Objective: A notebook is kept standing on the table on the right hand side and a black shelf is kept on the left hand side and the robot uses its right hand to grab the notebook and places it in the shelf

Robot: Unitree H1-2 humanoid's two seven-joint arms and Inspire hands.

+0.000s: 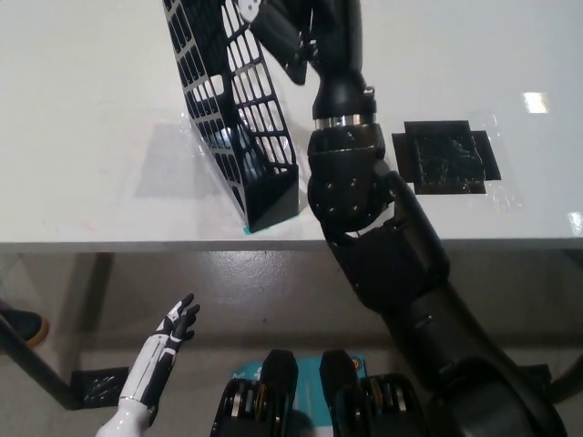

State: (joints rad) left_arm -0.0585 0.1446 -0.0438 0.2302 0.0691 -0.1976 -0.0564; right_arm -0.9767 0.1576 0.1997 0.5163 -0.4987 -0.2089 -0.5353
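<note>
The black mesh shelf (239, 127) stands on the white table (91, 109), left of the middle, its near end close to the front edge. My black right arm reaches up across the table. Its hand (290, 35) is at the top of the picture, right against the shelf's upper right side. It is shut on the black notebook (293, 62), of which only a dark corner shows beside the mesh; the rest is hidden by the hand and cut off by the picture's top. My white left hand (170, 333) rests open below the table's front edge, lower left.
A square patch of black tape (446, 157) lies on the table to the right of my arm. The table's front edge (137, 244) runs across the middle of the picture, with grey floor below it. A dark shoe tip (20, 324) shows at far left.
</note>
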